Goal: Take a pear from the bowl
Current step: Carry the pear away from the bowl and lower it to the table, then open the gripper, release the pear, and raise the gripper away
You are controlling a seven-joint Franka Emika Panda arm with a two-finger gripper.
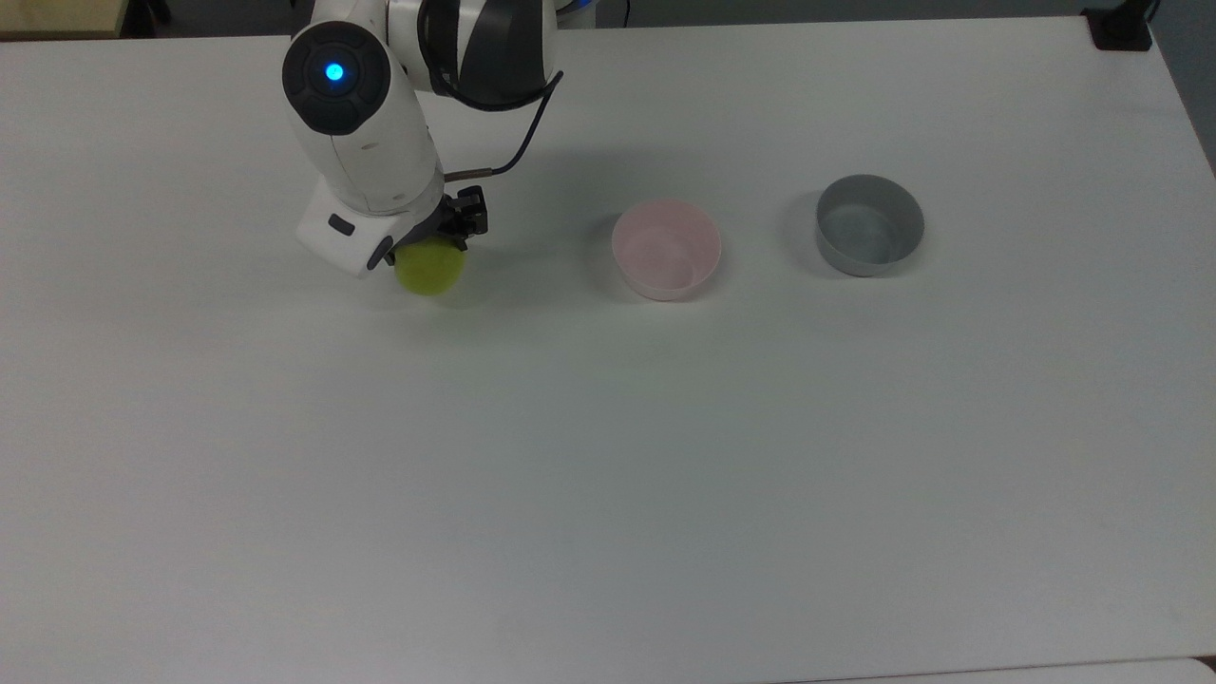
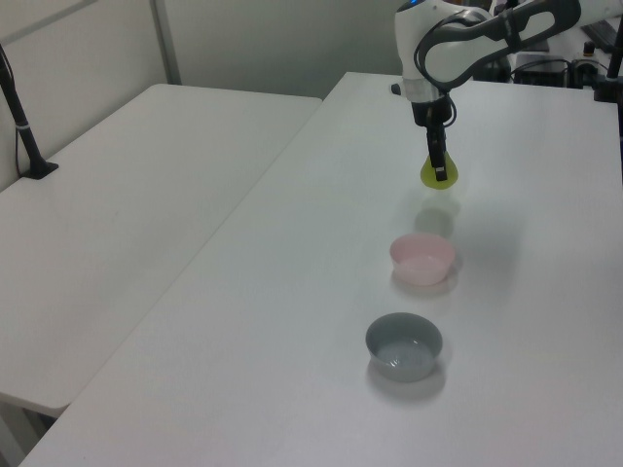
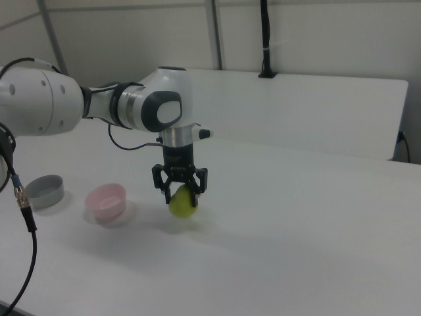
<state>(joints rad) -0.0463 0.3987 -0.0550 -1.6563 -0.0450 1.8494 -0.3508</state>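
Gripping pear [image 1: 432, 269] in hand [image 3: 181, 191], well apart from bowl [image 1: 665, 249].

Bench [image 1: 665, 475]: wide, plain white top, evenly lit, faint soft shadows.
Second table [image 2: 127, 224]: white, just beside the bench on the left view's left, a narrow seam between them.
Black post [image 2: 21, 117]: clamped at that table's far edge.
Walls [image 3: 316, 33]: pale panels with upright metal strips.
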